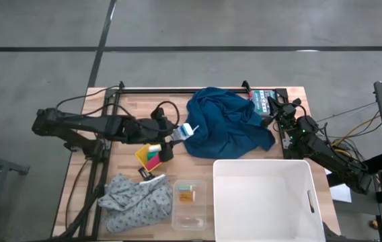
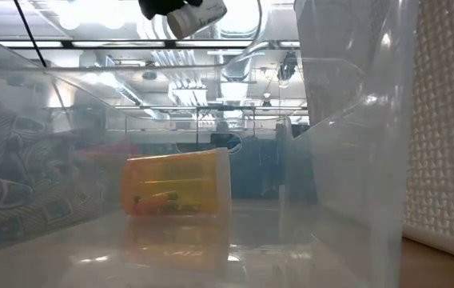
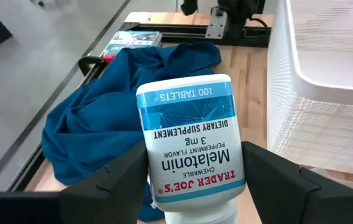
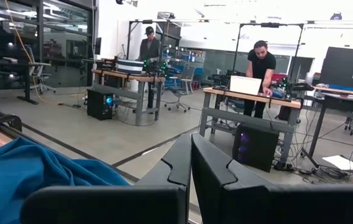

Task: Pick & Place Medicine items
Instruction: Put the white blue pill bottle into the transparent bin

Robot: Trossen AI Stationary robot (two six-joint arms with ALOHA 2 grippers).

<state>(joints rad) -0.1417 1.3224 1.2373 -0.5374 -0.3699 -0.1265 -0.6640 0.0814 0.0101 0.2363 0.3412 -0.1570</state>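
We've got the cloth point(image 1: 228, 124) bunched at the table's point(image 1: 137, 107) back middle, the big bin point(image 1: 265, 198) in front of it, the small tray point(image 1: 189, 202) with the pill bottle point(image 1: 186, 195) left of that bin, and another cloth point(image 1: 134, 202) further left.

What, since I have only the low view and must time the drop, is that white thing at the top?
Observer: A white melatonin bottle with a blue label, held between the fingers of the left gripper.
Operator: Above what?
Observer: Above the left edge of the blue cloth, not above the white bin.
Operator: And the right gripper?
Observer: The right gripper is shut and empty, at the cloth's right side.
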